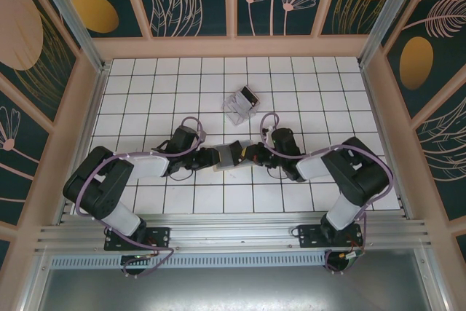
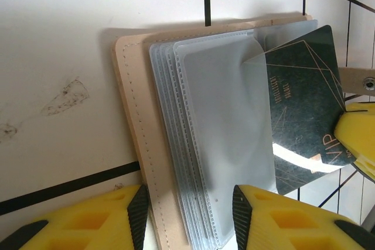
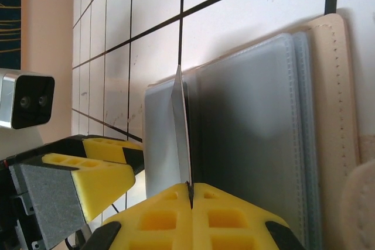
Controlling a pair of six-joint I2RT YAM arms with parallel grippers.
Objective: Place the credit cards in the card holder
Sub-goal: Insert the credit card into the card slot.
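Observation:
The tan card holder (image 2: pixel 132 115) lies open on the tiled table, its stack of clear sleeves (image 2: pixel 222 139) facing up. My left gripper (image 2: pixel 187 215) is part shut, its yellow fingers standing on either side of the holder's near end. My right gripper (image 3: pixel 190 188) is shut on a dark credit card (image 2: pixel 304 103) with gold lines. The card shows edge-on (image 3: pixel 181 133) in the right wrist view, and its far corner rests on the top sleeve. From above, both grippers (image 1: pixel 215 156) (image 1: pixel 251 152) meet at the holder (image 1: pixel 227 155). More credit cards (image 1: pixel 240 101) lie in a loose pile farther back.
Wooden rails and patterned walls (image 1: pixel 233 5) close in the white tiled table (image 1: pixel 313 78) on three sides. The left arm's yellow fingers (image 3: pixel 88 180) sit close beside the held card in the right wrist view.

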